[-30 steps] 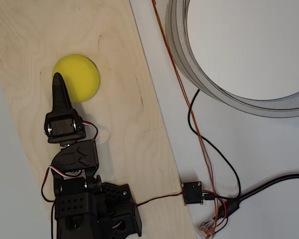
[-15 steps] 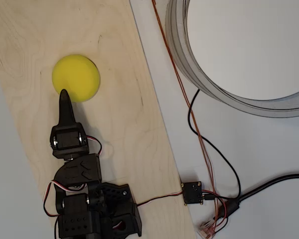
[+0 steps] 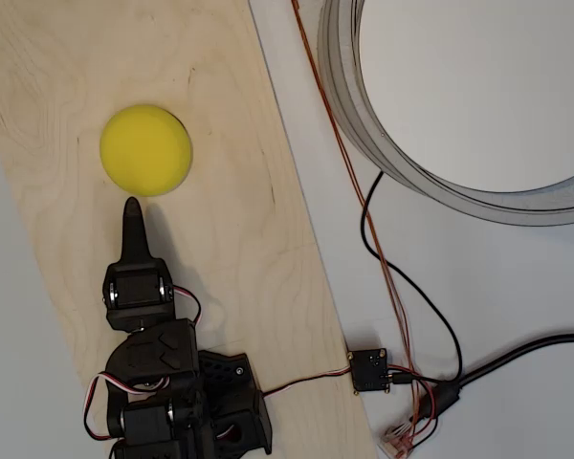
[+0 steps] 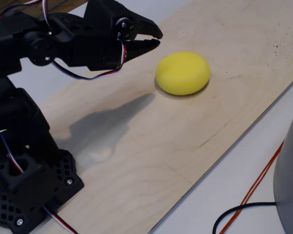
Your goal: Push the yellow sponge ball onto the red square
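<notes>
Ball on wooden board, upper left in overhead view. End effector at ball's 6 o'clock, just apart, empty, jaws nearly closed, narrow gap.

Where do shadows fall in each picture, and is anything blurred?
Fixed view: the arm casts a soft dark shadow on the wooden board, left of the yellow ball, and the ball has a thin shadow beneath it; the pincer looks sharp. Overhead view: lighting is even, with only faint shadow beside the ball; nothing is blurred.
</notes>
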Available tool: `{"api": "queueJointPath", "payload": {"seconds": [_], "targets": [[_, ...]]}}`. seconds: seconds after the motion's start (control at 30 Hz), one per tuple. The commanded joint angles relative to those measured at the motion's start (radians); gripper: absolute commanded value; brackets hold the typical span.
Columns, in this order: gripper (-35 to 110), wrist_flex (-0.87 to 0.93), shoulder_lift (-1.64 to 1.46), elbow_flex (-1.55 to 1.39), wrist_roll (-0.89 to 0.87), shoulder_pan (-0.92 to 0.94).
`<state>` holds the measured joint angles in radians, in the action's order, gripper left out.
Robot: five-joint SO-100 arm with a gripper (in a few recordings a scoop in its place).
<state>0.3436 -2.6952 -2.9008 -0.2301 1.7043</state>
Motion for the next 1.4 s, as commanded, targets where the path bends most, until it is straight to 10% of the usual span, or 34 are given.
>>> {"api": "queueJointPath", "payload": {"seconds": [0.0,1.37], "targets": [[0,0.057,0.038,0.063,-0.054,0.020],[0,-0.067,0.627,0.232,-0.219,0.037]]}}
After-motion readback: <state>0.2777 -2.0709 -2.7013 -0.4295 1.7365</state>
